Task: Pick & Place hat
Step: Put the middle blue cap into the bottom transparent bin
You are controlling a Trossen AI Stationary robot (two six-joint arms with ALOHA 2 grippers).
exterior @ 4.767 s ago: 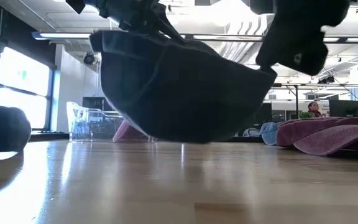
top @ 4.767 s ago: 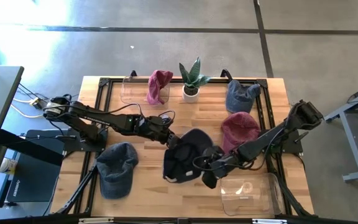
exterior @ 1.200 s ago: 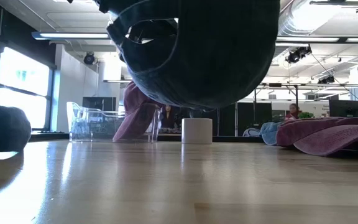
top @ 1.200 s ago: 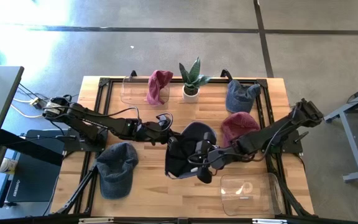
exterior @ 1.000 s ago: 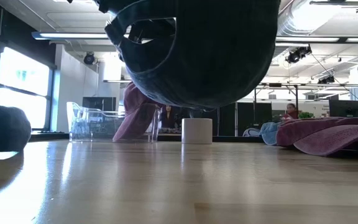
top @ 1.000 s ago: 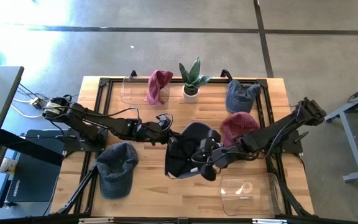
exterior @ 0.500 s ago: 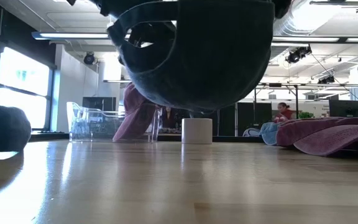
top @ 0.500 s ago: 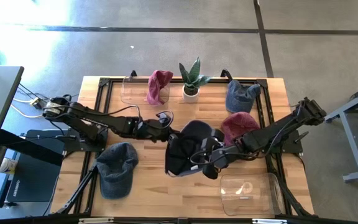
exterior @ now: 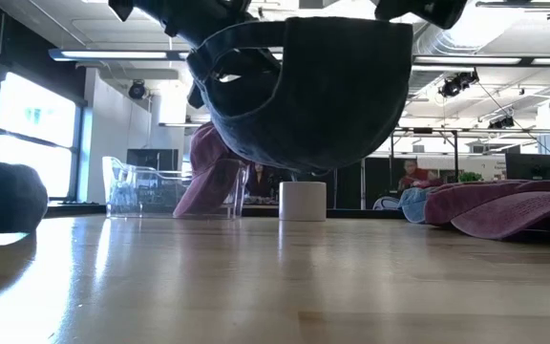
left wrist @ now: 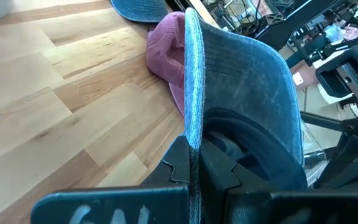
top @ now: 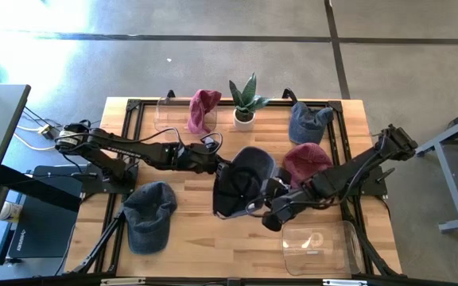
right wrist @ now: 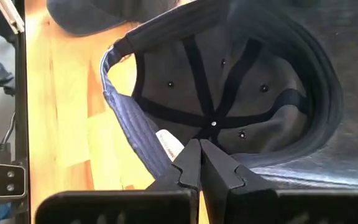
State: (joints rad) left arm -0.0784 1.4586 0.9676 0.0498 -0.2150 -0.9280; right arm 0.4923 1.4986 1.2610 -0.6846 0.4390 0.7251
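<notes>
Overhead, the dark hat (top: 242, 191) hangs at the frame's centre above the wooden counter (top: 189, 238), between my left tool (top: 219, 169), reaching in from the left, and my right tool (top: 270, 216), coming from the lower right. Other hats, a potted plant (top: 245, 99) and a clear stand (top: 316, 245) at the lower right surround it. From counter level, the hat fills the upper middle, clear of the surface, sagging like a bowl, so I judge it soft and light. Past my left wrist, the fingers (left wrist: 178, 163) are clenched on the brim's edge, which stands upright and looks stiffer than the crown. Past my right wrist, the fingers (right wrist: 188, 163) are pinched on the inner band beside the label, a firm seam that seems the best hold.
</notes>
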